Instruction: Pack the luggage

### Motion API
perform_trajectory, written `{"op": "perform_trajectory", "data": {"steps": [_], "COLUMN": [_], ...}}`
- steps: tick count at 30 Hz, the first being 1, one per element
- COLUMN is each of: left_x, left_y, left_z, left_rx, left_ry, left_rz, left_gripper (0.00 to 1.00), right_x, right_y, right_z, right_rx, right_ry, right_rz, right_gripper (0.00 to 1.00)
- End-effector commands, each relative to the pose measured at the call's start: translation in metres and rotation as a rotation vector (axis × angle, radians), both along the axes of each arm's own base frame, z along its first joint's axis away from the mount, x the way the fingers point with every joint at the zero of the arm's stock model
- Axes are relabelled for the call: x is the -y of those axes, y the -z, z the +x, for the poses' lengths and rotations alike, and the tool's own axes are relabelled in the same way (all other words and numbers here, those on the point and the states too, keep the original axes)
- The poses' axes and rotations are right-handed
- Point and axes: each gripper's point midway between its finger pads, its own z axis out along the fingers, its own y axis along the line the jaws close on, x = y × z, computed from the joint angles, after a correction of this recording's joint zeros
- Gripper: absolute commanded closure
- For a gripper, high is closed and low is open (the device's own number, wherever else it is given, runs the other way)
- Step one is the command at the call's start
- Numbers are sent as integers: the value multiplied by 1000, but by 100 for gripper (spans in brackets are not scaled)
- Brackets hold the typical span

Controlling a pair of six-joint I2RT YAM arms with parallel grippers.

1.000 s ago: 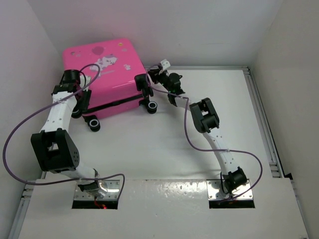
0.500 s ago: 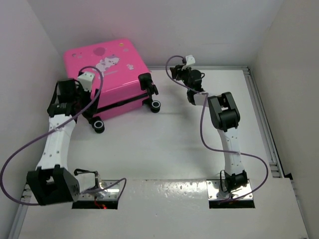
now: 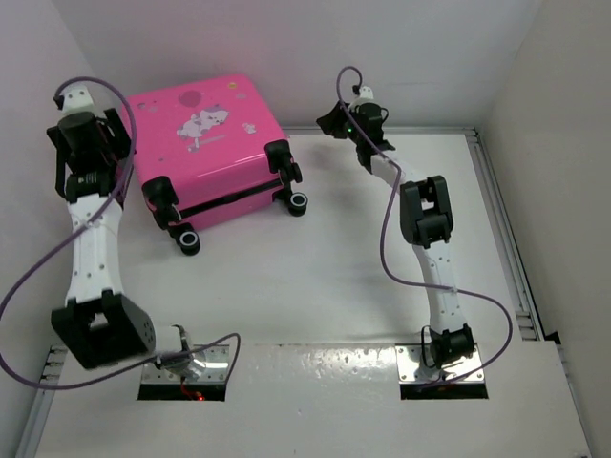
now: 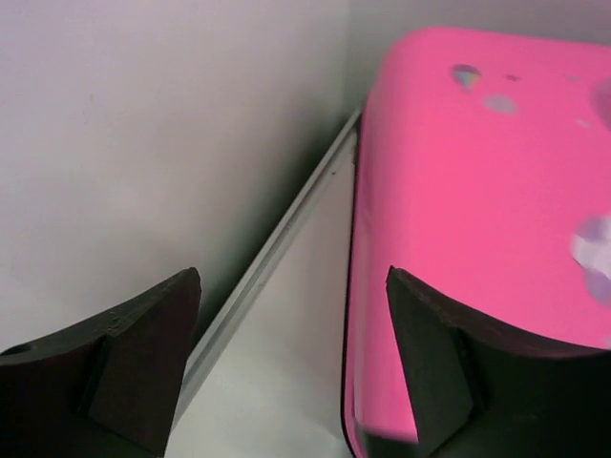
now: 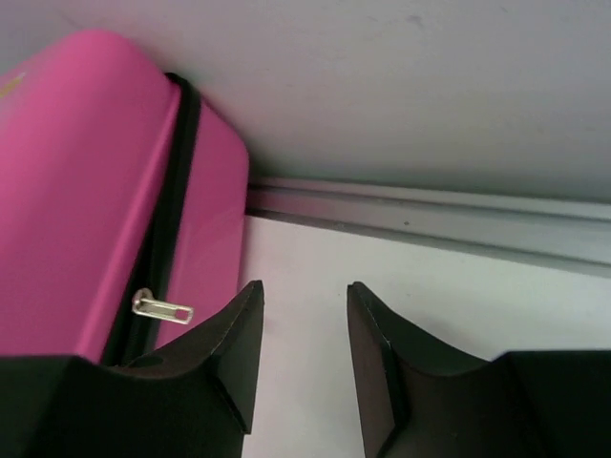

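Note:
The hot-pink luggage (image 3: 205, 143) lies closed on the table at the back left, with its white animal print up and its black wheels (image 3: 298, 201) toward me. My left gripper (image 3: 93, 157) hangs open and empty beside the luggage's left edge, near the left wall. In the left wrist view (image 4: 291, 286) the pink shell (image 4: 477, 210) fills the right side. My right gripper (image 3: 334, 120) is open and empty by the back wall, to the right of the luggage. The right wrist view (image 5: 304, 310) shows the luggage (image 5: 76, 191), its black zipper (image 5: 177, 181) and a silver zipper pull (image 5: 162, 307).
White walls close in the table on the left, back and right. A metal rail (image 5: 430, 219) runs along the back wall, and another rail (image 4: 267, 258) along the left wall. A rail (image 3: 501, 219) lines the right side too.
My left gripper has let go of the luggage's left side and risen toward the left wall. My right gripper has left the luggage's right corner and moved right along the rear wall.

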Motion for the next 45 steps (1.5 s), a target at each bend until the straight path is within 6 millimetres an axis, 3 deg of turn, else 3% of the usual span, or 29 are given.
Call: {"op": "perform_trajectory", "data": {"steps": [1, 2, 5, 6, 9, 12, 16, 18, 20, 21, 22, 23, 24, 27, 28, 29, 30, 31, 33, 34, 35, 37, 38, 39, 40, 41, 42, 44, 45], "left_x": [-36, -48, -67, -71, -81, -89, -86, -84, -79, -78, -67, -64, -61, -24, -3, 8, 22, 34, 77, 91, 123, 147, 178, 192, 203, 224, 236, 265, 273], "left_y": [19, 49, 65, 95, 133, 153, 169, 197, 198, 215, 216, 222, 228, 254, 258, 257, 265, 266, 267, 267, 279, 272, 284, 284, 284, 290, 284, 286, 286], "left_z": [17, 33, 58, 73, 103, 130, 162, 173, 189, 192, 204, 208, 213, 235, 239, 242, 242, 241, 236, 235, 225, 218, 204, 198, 194, 186, 185, 184, 186], "left_rx": [-4, -65, -61, -118, -165, -174, -189, -234, -237, -267, -258, -267, -278, -340, -357, -370, -380, -396, -409, -413, -444, -449, -473, -475, -473, -485, -469, -456, -449], "left_ry": [-162, -189, -185, -179, -184, -166, -64, -19, 38, 58, 122, 157, 204, 404, 469, 524, 551, 594, 715, 760, 845, 921, 1012, 1058, 1091, 1146, 1185, 1264, 1282], "left_rz": [-143, -182, -243, -267, -307, -320, -332, -344, -323, -322, -318, -319, -298, -243, -222, -177, -184, -157, -140, -106, -111, -48, -62, -51, -37, -15, -3, 19, 21], "left_gripper": [17, 18, 18, 18, 18, 18, 18, 18, 18, 18, 18, 18, 18, 20, 21, 21, 22, 22, 23, 23, 23, 23, 24, 24, 24, 24, 24, 27, 27], "right_x": [-3, -7, -21, -20, -31, -51, -84, -103, -116, -119, -118, -121, -124, -143, -158, -160, -161, -174, -176, -180, -175, -171, -165, -161, -157, -148, -143, -131, -125], "right_y": [13, 18, 29, 41, 53, 51, 44, 38, 38, 38, 47, 37, 49, 35, 22, 34, 25, 18, 14, -2, 16, -5, 2, -23, -27, -6, -33, -12, -25], "right_z": [-2, -3, -10, -12, -18, -22, -33, -42, -48, -49, -47, -46, -49, -70, -91, -110, -116, -135, -171, -187, -207, -231, -247, -253, -259, -274, -285, -313, -322], "right_rx": [-160, -151, -159, -179, -195, -168, -122, -77, -48, -40, -39, -15, -18, 115, 160, 138, 214, 288, 345, 395, 423, 510, 496, 546, 561, 521, 594, 586, 619], "right_ry": [-2, -8, -25, -16, -27, -63, -166, -234, -267, -273, -266, -276, -297, -461, -576, -623, -656, -734, -829, -875, -917, -959, -999, -998, -1005, -1019, -1041, -1093, -1076], "right_rz": [67, 45, 34, 24, 28, 18, 9, -12, -38, -45, -67, -64, -88, -136, -122, -135, -152, -161, -171, -164, -179, -181, -172, -175, -172, -182, -182, -195, -211], "right_gripper": [60, 60, 58, 58, 55, 52, 47, 43, 42, 40, 39, 39, 39, 37, 37, 37, 37, 37, 37, 37, 36, 36, 36, 36, 36, 36, 36, 36, 36]}}
